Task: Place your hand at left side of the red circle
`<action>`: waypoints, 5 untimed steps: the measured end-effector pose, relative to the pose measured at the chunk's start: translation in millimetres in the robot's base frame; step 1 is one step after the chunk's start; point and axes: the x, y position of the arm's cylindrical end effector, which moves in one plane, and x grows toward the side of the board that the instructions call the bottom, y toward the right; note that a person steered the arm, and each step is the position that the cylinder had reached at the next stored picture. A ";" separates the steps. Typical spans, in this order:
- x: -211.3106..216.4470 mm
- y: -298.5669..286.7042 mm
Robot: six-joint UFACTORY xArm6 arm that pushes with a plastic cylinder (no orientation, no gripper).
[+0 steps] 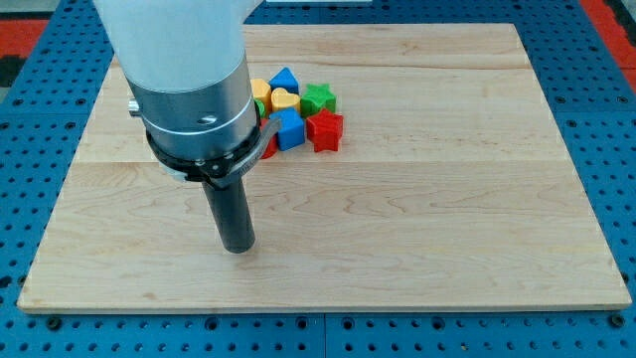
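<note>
My arm carries no pincer. My tip (pixel 238 248) rests on the worktop (pixel 417 219), below the cluster. Red circle (pixel 268 149) mostly hidden behind my arm, beside blue block (pixel 289 129).

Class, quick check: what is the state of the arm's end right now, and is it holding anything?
No gripper: my tip is a bare rod holding nothing, apart from the blocks, toward the view's bottom and left of the red block peeking beside the arm.
</note>
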 end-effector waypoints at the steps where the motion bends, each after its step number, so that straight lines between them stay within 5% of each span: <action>1: -14.7 4.0; 3: -62.2 8.7; 5: -65.6 -55.1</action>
